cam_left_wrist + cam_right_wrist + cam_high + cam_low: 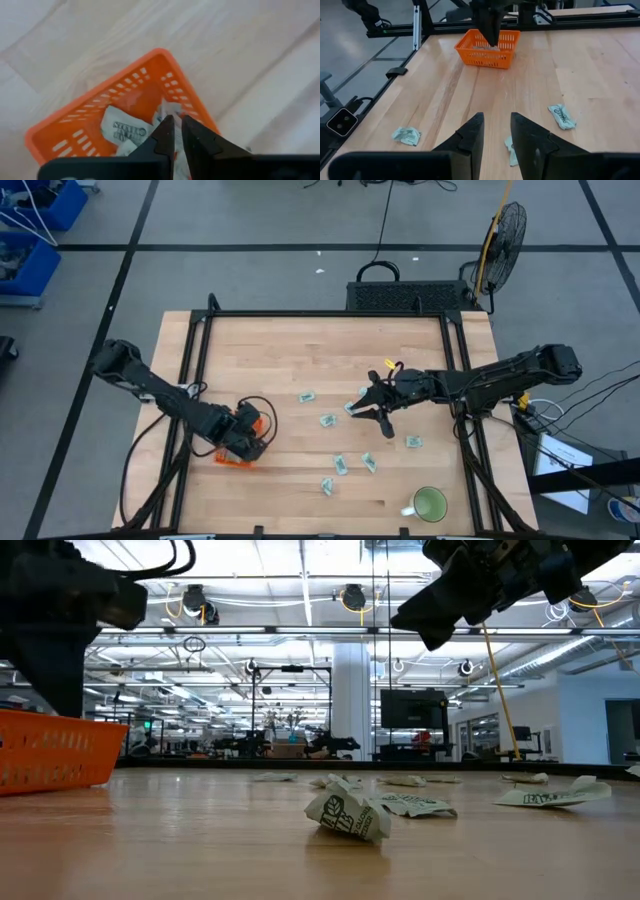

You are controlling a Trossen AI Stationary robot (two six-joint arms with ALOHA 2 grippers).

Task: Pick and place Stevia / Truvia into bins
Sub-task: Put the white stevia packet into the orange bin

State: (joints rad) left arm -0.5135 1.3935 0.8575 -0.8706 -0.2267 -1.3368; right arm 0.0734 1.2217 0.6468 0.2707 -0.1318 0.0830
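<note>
The orange tray (pixel 232 456) sits near the table's left near corner and holds a few Stevia packets (pixel 122 129). My left gripper (pixel 175 121) points down into the tray (pixel 150 65), its fingers almost together on a pale packet. Several more packets (pixel 327 420) lie flat on the wood at centre and right. My right gripper (pixel 366 410) hangs open above the table, well clear of it in the low view (pixel 455 610). A packet (pixel 511 151) shows below and between its fingers. My left gripper pinches a pale packet by its edge (pixel 167 107) between the two fingertips. It comes from above, pointing down into the tray. The packet stands at the fingertips just over the packets lying in the tray. Whether it rests on them I cannot tell.
A round green mug (pixel 430 505) stands near the right near corner. Black frame rails (pixel 195 370) run along the table's left, far and right sides. Loose packets (pixel 348 815) lie scattered between the two arms, and bare wood lies toward the far edge.
</note>
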